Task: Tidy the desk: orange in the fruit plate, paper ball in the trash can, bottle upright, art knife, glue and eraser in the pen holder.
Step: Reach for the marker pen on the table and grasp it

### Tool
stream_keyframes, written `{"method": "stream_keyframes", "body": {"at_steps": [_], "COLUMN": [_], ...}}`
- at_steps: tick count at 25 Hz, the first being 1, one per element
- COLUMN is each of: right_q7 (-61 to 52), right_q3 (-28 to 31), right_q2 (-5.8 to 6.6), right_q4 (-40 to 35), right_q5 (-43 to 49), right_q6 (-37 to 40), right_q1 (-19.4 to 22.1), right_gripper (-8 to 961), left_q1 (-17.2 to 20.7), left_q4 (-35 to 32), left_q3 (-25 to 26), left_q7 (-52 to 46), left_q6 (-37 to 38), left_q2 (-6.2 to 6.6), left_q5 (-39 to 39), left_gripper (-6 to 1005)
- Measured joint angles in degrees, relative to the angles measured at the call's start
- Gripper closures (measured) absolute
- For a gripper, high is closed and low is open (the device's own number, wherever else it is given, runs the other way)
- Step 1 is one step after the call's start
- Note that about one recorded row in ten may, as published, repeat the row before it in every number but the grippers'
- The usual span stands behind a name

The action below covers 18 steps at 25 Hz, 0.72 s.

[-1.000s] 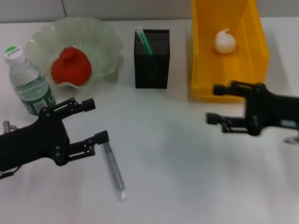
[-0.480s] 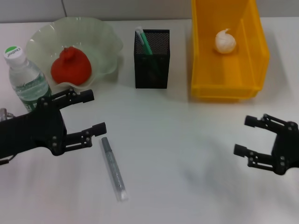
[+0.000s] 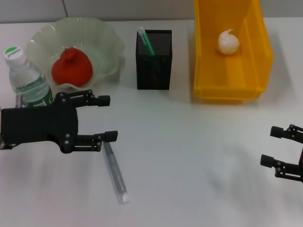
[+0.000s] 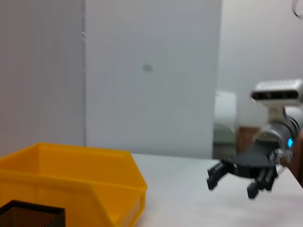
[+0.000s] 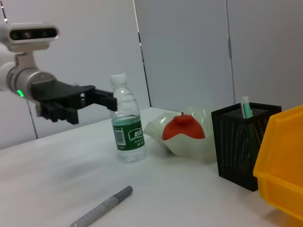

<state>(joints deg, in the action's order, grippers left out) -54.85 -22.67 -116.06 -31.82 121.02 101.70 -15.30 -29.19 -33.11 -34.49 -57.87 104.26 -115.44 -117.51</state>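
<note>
1. Head view: the left pincer [image 3: 105,118] is released, its fingers spread, above the counter [image 3: 189,142] in front of the fruit plate [image 3: 102,40]. One fingertip lies just over the upper end of the grey art knife [image 3: 116,172], which lies flat on the counter.
2. Head view: the right pincer [image 3: 271,146] is released and holds nothing, at the right edge, well apart from the other items.
3. Head view: the orange [image 3: 72,67] sits in the fruit plate. The bottle [image 3: 27,82] stands upright just beside the plate. The paper ball [image 3: 228,41] lies inside the trash can [image 3: 203,71]. The pen holder [image 3: 154,66] stands between plate and trash can, with a green-and-white stick [image 3: 145,41] inside.
4. Left wrist view: the trash can [image 4: 71,179] is in the foreground, a corner of the pen holder [image 4: 28,215] before it. The right pincer [image 4: 232,182] shows farther off, fingers apart.
5. Right wrist view: the left pincer [image 5: 106,100] hangs above the counter beside the upright bottle [image 5: 127,127], fingers apart. The art knife [image 5: 102,208] lies in the foreground; the orange [image 5: 182,128], fruit plate [image 5: 199,146] and pen holder [image 5: 239,142] stand beyond.
</note>
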Motion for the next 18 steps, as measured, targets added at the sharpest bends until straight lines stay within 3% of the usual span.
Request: {"method": "stream_keyframes", "body": {"at_steps": [4, 6, 10, 11, 18], "right_q7": [-2.2, -3.6, -5.0, -5.8, -8.9], "right_q3": [0.8, 0.8, 0.8, 0.8, 0.9], "right_q2": [0.63, 0.72, 0.94, 1.18, 1.42], "right_q4": [0.0, 0.1, 0.0, 0.1, 0.2], "right_q5": [2.3, 2.5, 2.5, 2.5, 2.3], "right_q6": [0.1, 0.4, 0.9, 1.0, 1.0], "right_q1": [-1.2, -1.6, -2.1, -2.5, -3.7], "right_gripper": [153, 152, 152, 152, 152], "left_q1": [-2.3, -5.1, -7.3, -9.4, -12.9], "left_q4": [-2.2, -5.6, -9.2, -13.7, -20.3], "left_q3": [-1.2, -4.6, -8.4, -11.9, -15.5], "left_q7": [-0.2, -0.9, -1.8, -2.8, -3.7], "left_q6": [0.1, 0.5, 0.4, 0.5, 1.6], "left_q2": [0.08, 0.26, 0.30, 0.12, -1.18], "left_q5": [-1.9, -3.0, -3.5, -5.6, -11.4], "left_gripper": [199, 199, 200, 200, 200]}}
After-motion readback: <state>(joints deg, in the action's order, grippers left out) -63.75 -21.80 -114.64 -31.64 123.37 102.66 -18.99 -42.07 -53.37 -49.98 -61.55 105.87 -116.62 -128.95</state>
